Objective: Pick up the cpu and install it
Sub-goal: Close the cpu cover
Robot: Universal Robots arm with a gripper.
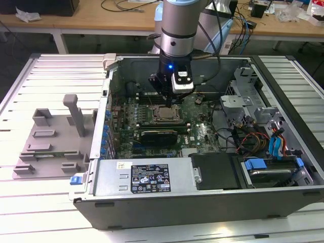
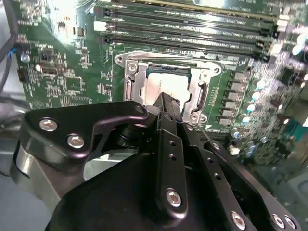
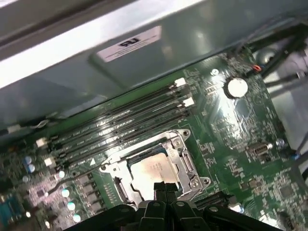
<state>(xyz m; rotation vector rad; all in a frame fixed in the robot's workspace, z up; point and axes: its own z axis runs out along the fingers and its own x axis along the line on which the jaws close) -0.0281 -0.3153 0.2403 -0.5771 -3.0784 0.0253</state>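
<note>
from where i stood the claw (image 1: 168,100) was half lost behind its own black wrist block and the camera housing, so the exterior view gave no clean look at its tips. the cpu (image 1: 164,112) was just a pale square directly beneath it, deep in the open computer case (image 1: 152,177). in both wrist views the claw's tip covered the near edge of the chip, and its black body cut off the board behind it. the first wrist view was clearer: the claw (image 3: 166,187) had its two fingertips drawn narrow, pressed together with a thin seam between them and nothing gripped. the cpu (image 3: 153,169) lay flat inside the metal socket frame (image 3: 186,162), just below the tips. whether the tips touched the chip's silver top i could not tell. the second wrist view looked along the claw (image 2: 166,102) from behind, with the cpu (image 2: 166,85) and the socket frame (image 2: 202,91) just past its tip and the memory slots (image 2: 183,38) farther beyond. the exterior view gave the stance instead: the arm (image 1: 178,30) stood upright and pointed straight down into the case. the grey tray (image 1: 50,147) sat well apart from the claw, outside the case toward the exterior view's left.
</note>
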